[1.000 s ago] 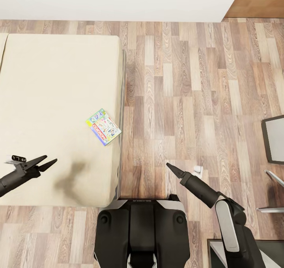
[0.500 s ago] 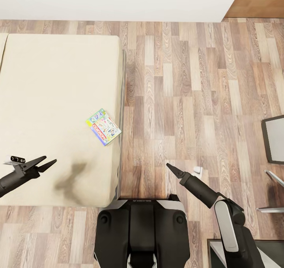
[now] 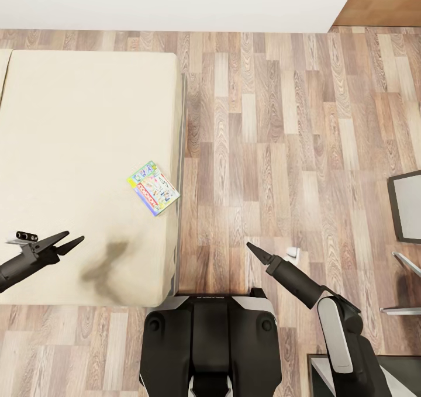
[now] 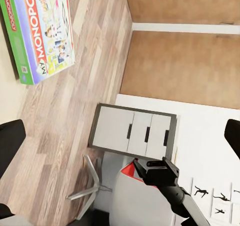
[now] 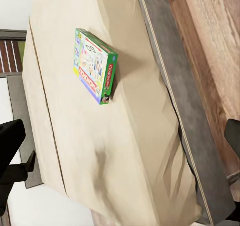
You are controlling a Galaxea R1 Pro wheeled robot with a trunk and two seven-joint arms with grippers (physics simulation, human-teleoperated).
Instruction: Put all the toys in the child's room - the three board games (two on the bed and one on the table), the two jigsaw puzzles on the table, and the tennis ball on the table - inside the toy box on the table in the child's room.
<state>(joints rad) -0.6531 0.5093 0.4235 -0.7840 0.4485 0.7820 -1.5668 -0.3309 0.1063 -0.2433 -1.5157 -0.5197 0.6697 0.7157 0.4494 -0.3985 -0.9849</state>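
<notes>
One board game, a green-edged Monopoly box with a bright cover, lies flat on the cream bed near the bed's right edge. My left gripper hovers open over the bed's near part, left of and nearer than the box, with nothing between its fingers. My right gripper hangs over the wood floor beside the bed. Its fingers stand wide apart in the right wrist view, which looks at the board game. The left wrist view catches the same box.
A dark grey-topped cabinet with white drawers stands at the right edge, with chair legs just in front of it. A small white camera mount sits on my right arm. My base is at the bed's corner.
</notes>
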